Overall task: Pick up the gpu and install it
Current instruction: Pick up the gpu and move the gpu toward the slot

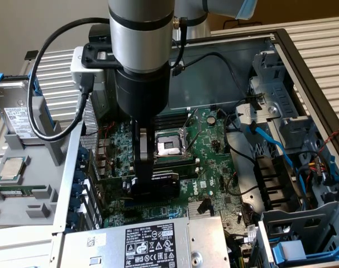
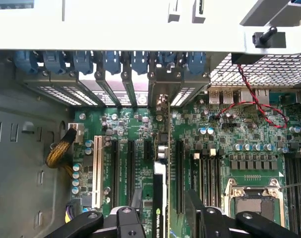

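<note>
The open case [image 1: 303, 61] lies flat, and the motherboard [image 1: 214, 151] covers its floor, with the bare CPU socket [image 1: 168, 146] near the middle. The arm [image 1: 141, 50] comes straight down from above, its thick grey and black wrist vertical over the board, a black cable [image 1: 52, 84] looping off toward the exterior view's left.

The gripper [image 1: 152, 181] reaches down into the case and the gpu [image 1: 158, 181] sits between its fingers, standing on edge right over the expansion slots, just in front of the socket. In the exterior view the card's black cooler face shows, with its long axis running across the picture. Whether the card is seated in a slot cannot be told.

The wrist view looks along the card's thin top edge [image 2: 159, 198]: the long axis runs from between the fingers [image 2: 125, 220] toward the row of blue slot clips [image 2: 113, 59] on the rear wall, bracket end [image 2: 162, 99] pointing at that wall. That view also shows the white slot [image 2: 96, 171] and dark slots [image 2: 129, 168] beside the card.

The jaws stand wide, one either side of the card, not touching it.
</note>
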Robot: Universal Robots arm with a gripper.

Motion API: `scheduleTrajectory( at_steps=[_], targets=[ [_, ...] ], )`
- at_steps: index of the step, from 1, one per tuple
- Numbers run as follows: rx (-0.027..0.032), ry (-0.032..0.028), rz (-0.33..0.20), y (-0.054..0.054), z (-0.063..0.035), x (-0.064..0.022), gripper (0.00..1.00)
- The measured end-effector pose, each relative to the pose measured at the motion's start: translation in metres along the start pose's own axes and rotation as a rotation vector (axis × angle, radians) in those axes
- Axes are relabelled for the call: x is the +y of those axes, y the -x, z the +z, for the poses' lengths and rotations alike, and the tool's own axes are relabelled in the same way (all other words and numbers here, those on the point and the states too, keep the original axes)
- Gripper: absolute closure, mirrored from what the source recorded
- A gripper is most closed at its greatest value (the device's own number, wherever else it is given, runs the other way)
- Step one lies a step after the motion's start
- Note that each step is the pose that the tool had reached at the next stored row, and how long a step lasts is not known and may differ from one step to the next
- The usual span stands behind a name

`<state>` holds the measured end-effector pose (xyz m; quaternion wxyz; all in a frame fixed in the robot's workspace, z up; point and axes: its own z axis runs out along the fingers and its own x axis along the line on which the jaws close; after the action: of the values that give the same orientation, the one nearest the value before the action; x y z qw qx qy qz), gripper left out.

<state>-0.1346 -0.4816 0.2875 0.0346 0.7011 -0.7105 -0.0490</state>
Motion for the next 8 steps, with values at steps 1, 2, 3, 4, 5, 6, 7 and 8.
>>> scheduleTrajectory(
  at_steps=[1, 2, 3, 4, 5, 6, 7, 8],
  targets=[
    [-0.0002, -0.0001, 0.000, 0.0000, 0.0001, 0.0000, 0.53],
    [-0.0001, -0.0001, 0.000, 0.0000, 0.0000, 0.0000, 0.53],
    [-0.0002, -0.0001, 0.000, 0.0000, 0.0000, 0.0000, 0.53],
    [-0.0002, -0.0001, 0.000, 0.0000, 0.0000, 0.0000, 0.53],
    [-0.0001, -0.0001, 0.000, 0.0000, 0.0000, 0.0000, 0.53],
    [0.0000, 0.0000, 0.000, 0.0000, 0.0000, 0.0000, 0.53],
    [0.0000, 0.0000, 0.000, 0.0000, 0.0000, 0.0000, 0.53],
    [-0.0001, -0.0001, 0.000, 0.0000, 0.0000, 0.0000, 0.53]
  ],
)
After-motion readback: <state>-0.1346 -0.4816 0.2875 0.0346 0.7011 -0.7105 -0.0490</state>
